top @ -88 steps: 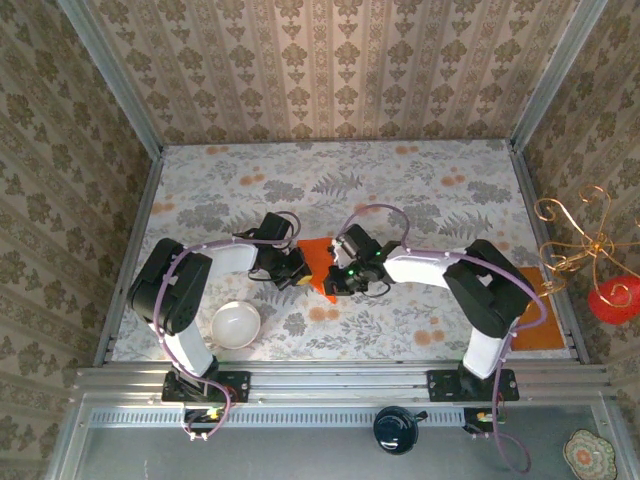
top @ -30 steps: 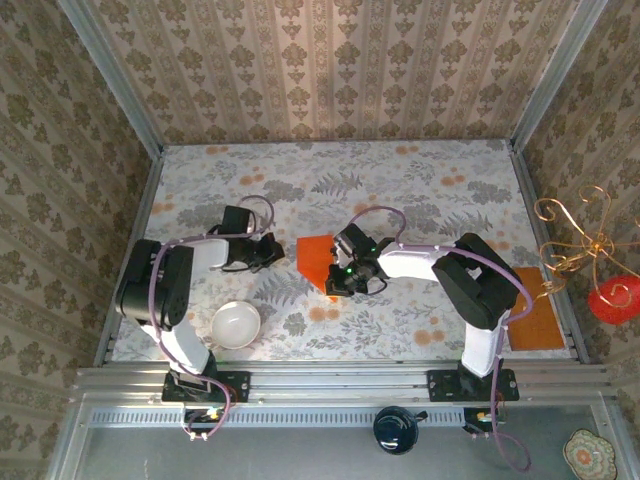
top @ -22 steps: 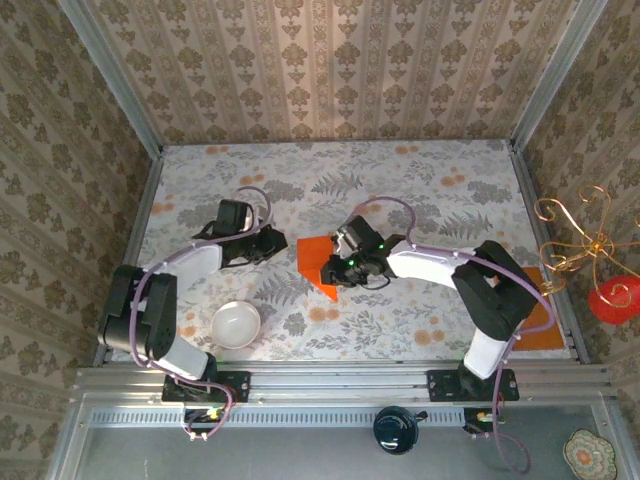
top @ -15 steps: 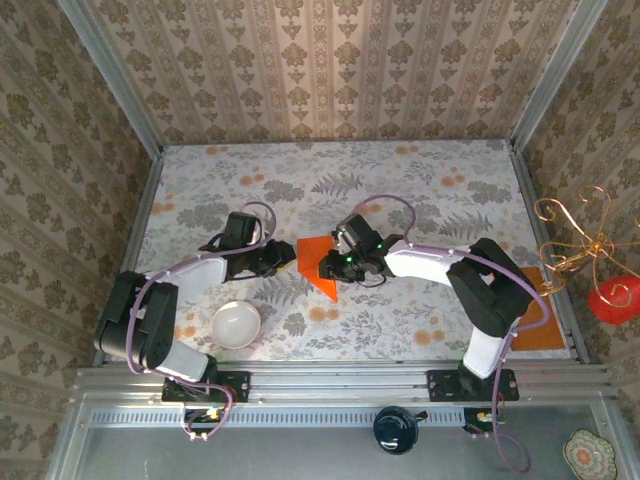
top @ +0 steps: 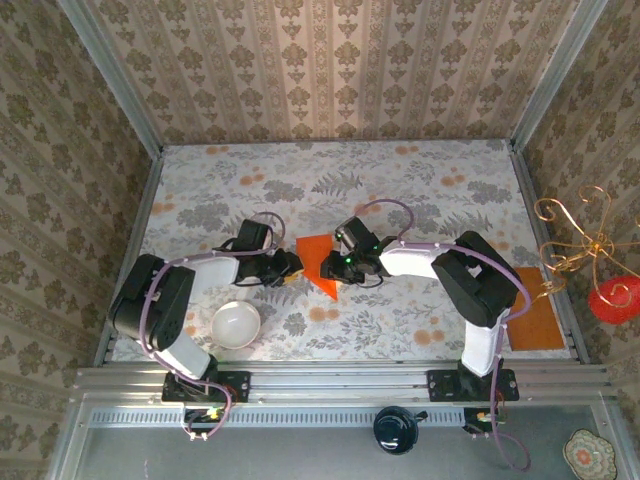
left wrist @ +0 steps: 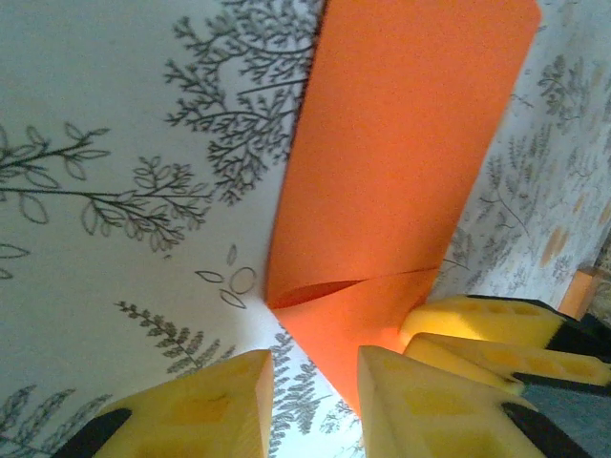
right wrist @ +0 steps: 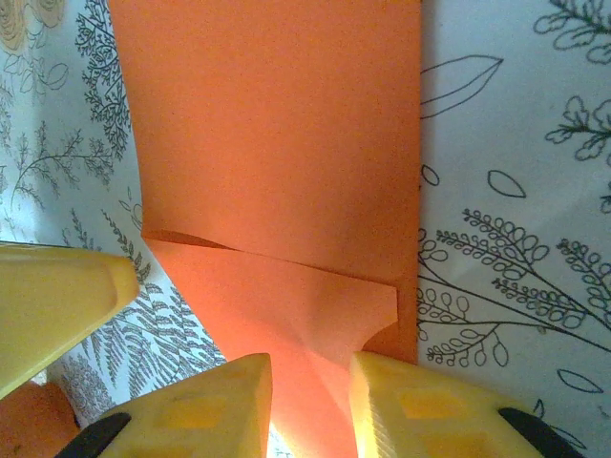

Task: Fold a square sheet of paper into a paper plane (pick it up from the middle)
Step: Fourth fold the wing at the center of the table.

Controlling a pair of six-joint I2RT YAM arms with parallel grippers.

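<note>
Counting stuff first: one orange paper, one white bowl, one duller brown-orange rectangle, and two sets of fingers. The paper lies flat mid-bench, partly folded, with a square-ish far end and a point aimed at the near side. The left fingers sit at its left edge and the right fingers at its right edge, both down by the pointed half and nearly meeting. From the left wrist, the paper has a crease corner just ahead of the gap, and its folded flap runs down beside one left finger; the other arm's yellow tips are just beside it. From the right wrist, the paper's flap runs into the gap between the right fingers, with a left tip off to the side. Both pairs show a narrow gap, not pinched on the paper as far as I can see. The bowl is near the left arm, apart from the paper. The rectangle is well off at the right edge.
</note>
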